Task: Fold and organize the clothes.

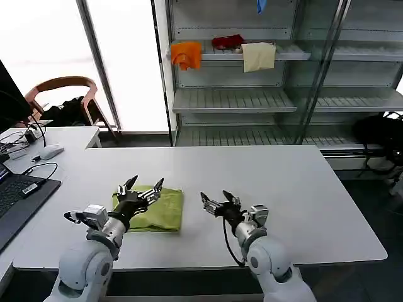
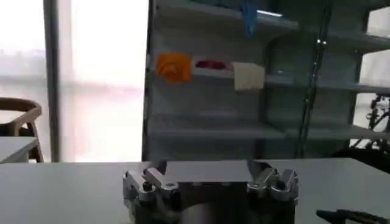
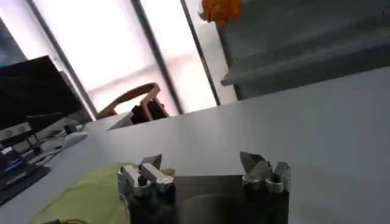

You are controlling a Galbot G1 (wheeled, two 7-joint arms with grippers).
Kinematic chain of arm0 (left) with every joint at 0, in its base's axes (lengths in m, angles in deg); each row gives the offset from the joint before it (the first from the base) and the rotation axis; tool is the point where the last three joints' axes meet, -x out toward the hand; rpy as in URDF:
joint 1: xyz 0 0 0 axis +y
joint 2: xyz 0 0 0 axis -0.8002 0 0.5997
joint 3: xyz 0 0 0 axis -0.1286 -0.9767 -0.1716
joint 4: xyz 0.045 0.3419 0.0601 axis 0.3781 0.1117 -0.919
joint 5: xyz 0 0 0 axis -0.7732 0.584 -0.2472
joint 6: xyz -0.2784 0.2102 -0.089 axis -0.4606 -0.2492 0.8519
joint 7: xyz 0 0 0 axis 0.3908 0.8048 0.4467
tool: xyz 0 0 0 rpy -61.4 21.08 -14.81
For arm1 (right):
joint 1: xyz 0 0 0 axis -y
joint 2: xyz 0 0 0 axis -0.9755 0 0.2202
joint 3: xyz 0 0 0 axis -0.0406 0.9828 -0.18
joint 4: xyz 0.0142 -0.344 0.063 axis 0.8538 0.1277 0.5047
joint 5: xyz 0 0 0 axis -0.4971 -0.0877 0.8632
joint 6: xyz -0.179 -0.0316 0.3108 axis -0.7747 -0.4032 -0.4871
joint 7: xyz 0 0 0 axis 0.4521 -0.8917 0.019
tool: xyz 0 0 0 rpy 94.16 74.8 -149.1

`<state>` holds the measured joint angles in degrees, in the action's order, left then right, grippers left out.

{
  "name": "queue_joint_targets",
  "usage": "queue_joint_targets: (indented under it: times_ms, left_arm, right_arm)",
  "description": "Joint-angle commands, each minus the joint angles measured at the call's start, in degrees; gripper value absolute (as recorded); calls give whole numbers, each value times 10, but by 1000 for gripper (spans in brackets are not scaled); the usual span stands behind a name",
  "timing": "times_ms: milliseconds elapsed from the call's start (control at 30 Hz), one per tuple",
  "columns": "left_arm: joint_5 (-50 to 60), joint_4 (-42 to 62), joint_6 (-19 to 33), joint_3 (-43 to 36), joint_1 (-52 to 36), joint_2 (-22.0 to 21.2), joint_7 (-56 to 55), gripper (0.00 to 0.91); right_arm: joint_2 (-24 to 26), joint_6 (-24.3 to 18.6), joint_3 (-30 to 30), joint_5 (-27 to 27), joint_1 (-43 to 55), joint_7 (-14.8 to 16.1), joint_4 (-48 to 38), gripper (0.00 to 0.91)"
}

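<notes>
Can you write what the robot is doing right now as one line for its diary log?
T-shirt: folded, flat on table | left gripper: open, above the shirt | right gripper: open, beside the shirt, over bare table

Taking the folded T-shirt [image 1: 151, 209] as landmark: the white table [image 1: 302, 189] lies bare to its right and behind it. Both grippers hang over the table top. To its left, a laptop [image 1: 16, 201], cables [image 1: 38, 170] and a mouse [image 1: 50, 151] crowd the surface.

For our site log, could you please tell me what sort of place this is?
Probably a lab or office test room: a white rectangular table beside a black laptop, and grey metal shelving holding cloths, by a bright window.
</notes>
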<state>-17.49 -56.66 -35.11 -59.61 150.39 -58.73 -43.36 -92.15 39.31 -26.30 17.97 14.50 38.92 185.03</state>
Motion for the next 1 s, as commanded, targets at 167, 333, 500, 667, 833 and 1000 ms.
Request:
queue_joint_targets:
  times_ms: [167,333,500,667,833,1000]
  left_arm:
    - [-58,-15,-12,75,41,-16,-11,907]
    - [-52,-6,-12,76,39,-16,-11,907]
    - [-49,4,-12,72,34,-17,-11,907]
    - [-48,6,-12,67,30,-19,-12,907]
    - [-48,2,-12,70,32,-20,-14,907]
    - [-49,-1,-12,75,37,-20,-14,907]
  right_arm:
    - [-61,18,131,130,80,-89,-106,907]
    - [-43,18,120,165,76,-145,-81,907]
    - [-33,19,120,173,78,-177,-72,907]
    - [-36,20,127,164,78,-153,-87,907]
    - [-44,20,130,161,83,-153,-103,907]
    - [-44,19,128,162,87,-131,-103,766]
